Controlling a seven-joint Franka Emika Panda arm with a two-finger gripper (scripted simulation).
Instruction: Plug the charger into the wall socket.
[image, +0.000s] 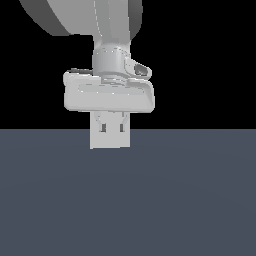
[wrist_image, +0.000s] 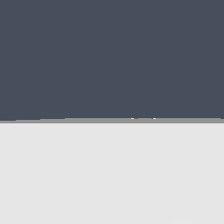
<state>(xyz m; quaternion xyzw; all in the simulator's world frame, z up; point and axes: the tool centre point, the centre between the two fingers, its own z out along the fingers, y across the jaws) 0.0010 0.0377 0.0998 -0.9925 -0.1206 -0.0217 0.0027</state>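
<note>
Now your claw (image: 112, 131) grips the charger (image: 110, 140) pointing straight down, while the socket likely shows behind it.

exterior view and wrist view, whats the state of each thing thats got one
claw: pointing down; open or shut cannot be told
wall socket: likely the upright white square behind the claw
charger: cannot be made out against the white
white surface: fills half the wrist view, yellowish dots at its edge
</note>
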